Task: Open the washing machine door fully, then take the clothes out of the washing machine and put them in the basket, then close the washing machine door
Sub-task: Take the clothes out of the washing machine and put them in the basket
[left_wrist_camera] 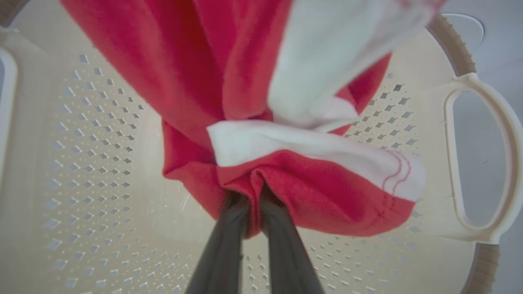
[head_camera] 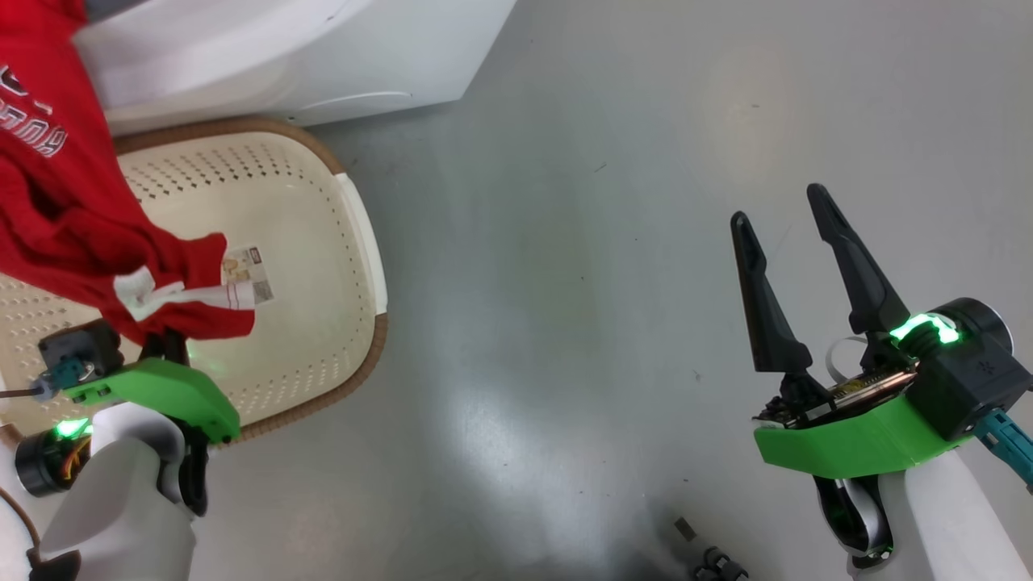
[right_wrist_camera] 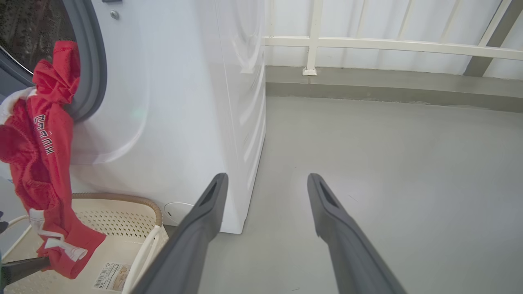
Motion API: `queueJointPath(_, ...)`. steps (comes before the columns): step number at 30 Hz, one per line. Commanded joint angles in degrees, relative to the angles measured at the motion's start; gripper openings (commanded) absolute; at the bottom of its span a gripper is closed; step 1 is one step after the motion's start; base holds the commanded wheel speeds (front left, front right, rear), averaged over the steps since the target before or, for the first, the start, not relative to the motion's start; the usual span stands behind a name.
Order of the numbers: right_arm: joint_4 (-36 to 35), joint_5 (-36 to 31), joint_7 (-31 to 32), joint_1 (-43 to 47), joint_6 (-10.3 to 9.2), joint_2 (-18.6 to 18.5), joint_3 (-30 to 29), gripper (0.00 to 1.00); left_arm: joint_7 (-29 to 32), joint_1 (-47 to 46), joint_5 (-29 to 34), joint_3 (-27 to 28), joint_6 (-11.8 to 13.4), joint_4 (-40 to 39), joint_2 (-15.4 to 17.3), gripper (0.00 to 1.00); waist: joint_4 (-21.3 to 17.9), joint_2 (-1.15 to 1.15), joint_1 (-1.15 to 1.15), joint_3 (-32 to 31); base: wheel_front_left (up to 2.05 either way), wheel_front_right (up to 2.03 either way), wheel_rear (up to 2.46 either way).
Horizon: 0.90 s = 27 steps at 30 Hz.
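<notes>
Clothes (left_wrist_camera: 229,81): red hem bunched right at the left gripper (left_wrist_camera: 249,196) tips, other end draped up on the washing machine (right_wrist_camera: 175,102) gasket (right_wrist_camera: 98,73)
Left gripper: clamped tight on that hem fold
Basket (head_camera: 323,210): straight beneath the left gripper, cloth dangling over it
Washing machine: white front just past the basket's far rim
Right gripper (head_camera: 779,205): spread wide, nothing in it, grey floor (head_camera: 581,242) ahead, well off from the basket
</notes>
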Motion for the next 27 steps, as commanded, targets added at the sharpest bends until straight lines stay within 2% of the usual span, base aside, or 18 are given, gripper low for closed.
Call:
queueJointPath(1, -1.22, 0.43, -0.36, 0.27, 0.29, -0.67, 1.46, 1.0, -0.26, 0.83, -0.05, 1.32, -0.4, 0.19, 1.63, 0.0, -0.09, 0.0, 0.0, 0.04, 0.0, 0.0, 0.0)
queueJointPath(16, -0.73, 1.14, -0.36, -0.23, 0.29, -0.67, 1.47, 1.0, -0.27, -0.22, -0.04, 1.5, -0.14, 1.44, 2.25, 0.0, -0.19, 0.0, 0.0, 0.23, 0.0, 0.0, 0.0)
queueJointPath(17, -0.67, 1.18, -0.36, -0.27, 0.29, -0.67, 1.47, 1.0, -0.27, -0.36, 0.08, 1.44, -0.06, 1.29, 2.29, 0.23, -0.13, 0.0, 0.0, 0.17, 0.0, 0.0, 0.0)
queueJointPath(18, -0.62, 1.2, -0.36, -0.31, 0.29, -0.67, 1.46, 1.0, -0.27, -0.47, 0.15, 1.4, 0.0, 1.25, 2.28, 0.4, -0.08, 0.0, 0.0, 0.1, 0.0, 0.0, 0.0)
queueJointPath(19, -0.59, 1.22, -0.36, -0.32, 0.29, -0.67, 1.44, 1.0, -0.27, -0.61, 0.18, 1.48, 0.19, 1.0, 2.32, 0.51, -0.01, 0.0, 0.0, 0.03, 0.0, 0.0, 0.0)
queueJointPath(20, -0.57, 1.24, -0.36, -0.32, 0.29, -0.67, 1.44, 1.0, -0.27, -0.66, 0.28, 1.5, 0.34, 0.76, 2.37, 1.0, 0.02, 0.0, 0.0, -0.03, 0.0, 0.0, 0.0)
queueJointPath(27, -0.38, 1.49, -0.36, -0.27, 0.29, -0.67, 1.57, 1.0, -0.27, -0.68, 0.5, 1.64, 0.24, 0.07, 2.55, 1.0, 0.09, 0.0, 0.0, -0.75, 0.0, 0.0, 0.0)
